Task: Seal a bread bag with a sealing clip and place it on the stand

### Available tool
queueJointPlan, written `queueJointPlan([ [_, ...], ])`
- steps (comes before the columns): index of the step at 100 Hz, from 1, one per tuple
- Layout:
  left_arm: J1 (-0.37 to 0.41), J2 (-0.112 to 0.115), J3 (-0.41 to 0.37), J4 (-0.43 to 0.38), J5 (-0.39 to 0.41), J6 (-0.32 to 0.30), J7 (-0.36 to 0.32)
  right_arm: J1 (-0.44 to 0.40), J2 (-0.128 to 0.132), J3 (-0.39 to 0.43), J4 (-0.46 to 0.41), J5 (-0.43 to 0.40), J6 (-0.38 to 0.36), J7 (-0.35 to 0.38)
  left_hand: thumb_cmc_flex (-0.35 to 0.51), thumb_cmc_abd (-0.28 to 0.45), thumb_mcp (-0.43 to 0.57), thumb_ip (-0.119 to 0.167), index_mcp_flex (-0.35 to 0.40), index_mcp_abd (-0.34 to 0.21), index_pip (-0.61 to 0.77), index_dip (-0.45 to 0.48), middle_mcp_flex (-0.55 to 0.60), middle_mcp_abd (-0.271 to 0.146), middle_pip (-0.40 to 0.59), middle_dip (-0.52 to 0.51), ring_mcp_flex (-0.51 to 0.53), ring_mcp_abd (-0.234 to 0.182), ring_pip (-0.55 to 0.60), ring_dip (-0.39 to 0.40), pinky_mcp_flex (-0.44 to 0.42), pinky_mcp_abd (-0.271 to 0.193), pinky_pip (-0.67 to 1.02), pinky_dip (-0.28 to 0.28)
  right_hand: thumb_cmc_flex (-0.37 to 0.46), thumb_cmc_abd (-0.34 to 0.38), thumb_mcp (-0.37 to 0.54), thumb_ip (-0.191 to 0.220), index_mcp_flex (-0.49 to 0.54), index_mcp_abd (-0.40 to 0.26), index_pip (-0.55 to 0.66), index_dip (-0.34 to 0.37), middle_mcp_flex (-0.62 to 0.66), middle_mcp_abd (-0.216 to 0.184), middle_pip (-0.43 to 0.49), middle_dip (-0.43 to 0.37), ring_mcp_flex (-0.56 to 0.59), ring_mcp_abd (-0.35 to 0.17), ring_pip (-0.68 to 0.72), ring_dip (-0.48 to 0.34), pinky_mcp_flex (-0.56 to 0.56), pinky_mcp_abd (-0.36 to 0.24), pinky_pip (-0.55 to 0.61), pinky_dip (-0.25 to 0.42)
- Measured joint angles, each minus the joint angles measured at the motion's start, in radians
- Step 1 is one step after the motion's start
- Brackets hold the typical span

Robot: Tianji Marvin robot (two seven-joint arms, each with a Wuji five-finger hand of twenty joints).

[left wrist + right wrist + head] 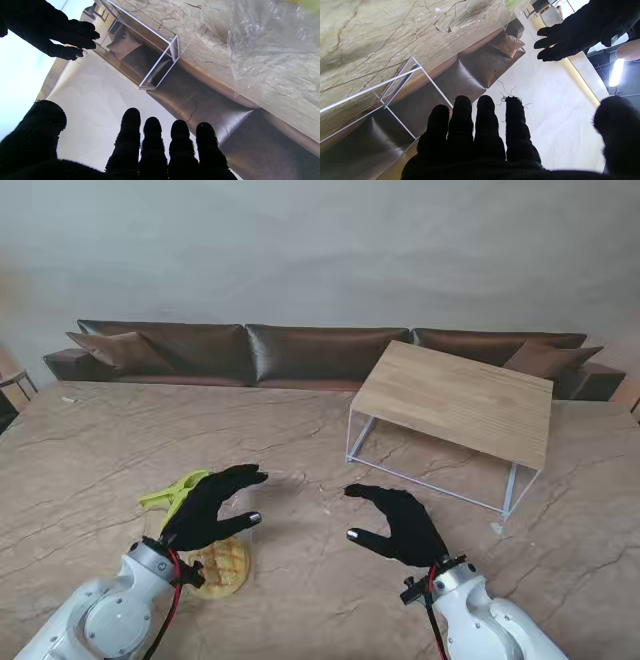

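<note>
A golden round bread (224, 566) in a clear bag lies on the marble table near me on the left, partly under my left wrist. The bag's clear plastic (272, 42) shows in the left wrist view. A lime green sealing clip (174, 491) lies just beyond my left hand (212, 506), which hovers over bag and clip, open, fingers spread, holding nothing. My right hand (400, 523) hangs open in the middle of the table, palm turned toward the left hand, empty. The stand (455, 401), a wooden top on a white wire frame, is at the far right.
A brown leather sofa (320, 352) with cushions runs along the table's far edge. The stand's wire legs (508, 492) reach the table just beyond my right hand. A dark chair (12, 388) shows at the far left edge.
</note>
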State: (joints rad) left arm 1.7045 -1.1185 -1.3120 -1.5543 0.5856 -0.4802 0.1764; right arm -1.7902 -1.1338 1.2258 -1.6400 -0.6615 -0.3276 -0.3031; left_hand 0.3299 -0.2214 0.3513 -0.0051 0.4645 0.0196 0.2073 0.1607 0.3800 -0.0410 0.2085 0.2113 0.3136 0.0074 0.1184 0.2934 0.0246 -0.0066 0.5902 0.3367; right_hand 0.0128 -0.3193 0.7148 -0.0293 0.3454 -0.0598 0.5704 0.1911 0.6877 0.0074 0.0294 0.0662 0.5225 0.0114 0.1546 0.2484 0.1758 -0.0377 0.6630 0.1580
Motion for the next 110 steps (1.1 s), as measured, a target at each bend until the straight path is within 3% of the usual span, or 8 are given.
queueJointPlan([
  [34, 0.012, -0.001, -0.016, -0.006, -0.002, 0.0, -0.026, -0.02, 0.0, 0.004, -0.017, -0.019, 0.018, -0.014, 0.004, -0.004, 0.054, 0.008, 0.0, 0.0, 0.013, 0.019, 0.0, 0.0, 0.0, 0.0, 0.001, 0.0, 0.0, 0.0, 0.0, 0.0, 0.003, 0.0, 0.0, 0.0, 0.0, 0.0, 0.0, 0.0, 0.006, 0.0, 0.0, 0.0, 0.0, 0.0, 0.007, 0.0, 0.0, 0.0, 0.006, 0.001, 0.0, 0.0],
  [47, 0.058, -0.001, -0.084, -0.044, 0.057, -0.015, -0.051, -0.025, 0.0, 0.004, -0.022, -0.025, 0.019, -0.014, 0.008, -0.187, 0.27, -0.004, 0.0, 0.0, 0.04, 0.039, 0.001, 0.0, 0.006, 0.0, 0.017, 0.008, 0.02, 0.006, 0.018, 0.0, 0.028, 0.0, 0.0, 0.0, 0.0, 0.0, 0.0, 0.0, 0.013, 0.0, 0.0, 0.0, 0.0, 0.0, 0.007, 0.0, 0.0, 0.0, 0.008, 0.002, 0.001, 0.0],
  [62, 0.112, 0.015, -0.17, -0.081, 0.105, -0.076, -0.152, -0.015, 0.0, -0.001, -0.016, -0.01, 0.016, 0.001, 0.031, -0.341, 0.432, -0.072, 0.0, -0.002, 0.058, 0.051, 0.002, 0.002, 0.007, 0.0, 0.039, 0.016, 0.027, 0.014, 0.034, 0.001, 0.04, 0.0, 0.0, 0.0, 0.0, 0.0, 0.0, 0.0, 0.013, 0.0, 0.0, 0.0, 0.0, 0.0, 0.009, 0.0, 0.0, 0.0, 0.008, 0.003, 0.008, 0.0],
  [72, 0.143, 0.031, -0.206, -0.095, 0.149, -0.082, -0.161, -0.013, 0.001, 0.001, -0.016, -0.019, 0.014, 0.008, 0.041, -0.385, 0.493, -0.074, 0.0, -0.006, 0.058, 0.051, 0.002, 0.003, 0.007, 0.0, 0.039, 0.018, 0.032, 0.014, 0.035, 0.002, 0.043, 0.0, 0.0, 0.0, 0.0, 0.0, 0.0, 0.0, 0.014, 0.0, 0.0, 0.0, 0.0, 0.0, 0.009, 0.0, 0.0, 0.0, 0.009, 0.003, 0.015, 0.0],
  [76, 0.151, 0.037, -0.217, -0.096, 0.173, -0.083, -0.165, -0.014, 0.001, 0.003, -0.016, -0.027, 0.013, 0.006, 0.041, -0.396, 0.503, -0.094, 0.0, -0.006, 0.057, 0.048, 0.001, 0.004, 0.007, 0.0, 0.04, 0.018, 0.032, 0.014, 0.035, 0.002, 0.043, 0.0, 0.0, 0.0, 0.0, 0.0, 0.0, 0.0, 0.014, 0.0, 0.0, 0.0, 0.0, 0.0, 0.009, 0.0, 0.0, 0.0, 0.01, 0.004, 0.015, 0.0],
  [87, 0.164, 0.052, -0.241, -0.099, 0.167, -0.083, -0.251, -0.025, 0.001, 0.011, -0.026, -0.036, 0.014, -0.013, 0.058, -0.426, 0.527, -0.097, -0.012, -0.008, 0.03, 0.022, 0.001, 0.008, 0.009, 0.0, 0.039, 0.018, 0.032, 0.014, 0.036, 0.002, 0.043, 0.0, 0.0, 0.0, 0.0, 0.0, 0.0, 0.0, 0.014, 0.0, 0.001, 0.0, 0.0, 0.0, 0.011, 0.0, 0.0, 0.0, 0.017, 0.011, 0.017, 0.0],
  [101, 0.171, 0.063, -0.242, -0.086, 0.249, -0.092, -0.211, -0.038, -0.001, 0.019, -0.033, -0.036, 0.014, -0.023, 0.068, -0.459, 0.562, -0.113, -0.012, -0.034, 0.017, 0.012, 0.001, 0.008, 0.009, 0.0, 0.04, 0.018, 0.034, 0.014, 0.061, 0.029, 0.078, 0.0, 0.001, 0.0, 0.0, 0.0, 0.0, 0.0, 0.014, 0.0, 0.001, 0.0, 0.0, 0.0, 0.019, 0.0, 0.001, 0.0, 0.02, 0.012, 0.019, 0.0],
  [110, 0.177, 0.068, -0.24, -0.082, 0.291, -0.088, -0.21, -0.039, -0.001, 0.019, -0.034, -0.03, 0.014, -0.021, 0.068, -0.459, 0.562, -0.113, -0.012, -0.045, 0.017, 0.012, 0.001, 0.008, 0.009, 0.0, 0.078, 0.036, 0.063, 0.051, 0.087, 0.087, 0.216, 0.105, 0.004, 0.0, 0.0, 0.0, 0.0, 0.0, 0.014, 0.0, 0.001, 0.0, 0.0, 0.0, 0.019, 0.0, 0.001, 0.0, 0.021, 0.022, 0.025, 0.0],
])
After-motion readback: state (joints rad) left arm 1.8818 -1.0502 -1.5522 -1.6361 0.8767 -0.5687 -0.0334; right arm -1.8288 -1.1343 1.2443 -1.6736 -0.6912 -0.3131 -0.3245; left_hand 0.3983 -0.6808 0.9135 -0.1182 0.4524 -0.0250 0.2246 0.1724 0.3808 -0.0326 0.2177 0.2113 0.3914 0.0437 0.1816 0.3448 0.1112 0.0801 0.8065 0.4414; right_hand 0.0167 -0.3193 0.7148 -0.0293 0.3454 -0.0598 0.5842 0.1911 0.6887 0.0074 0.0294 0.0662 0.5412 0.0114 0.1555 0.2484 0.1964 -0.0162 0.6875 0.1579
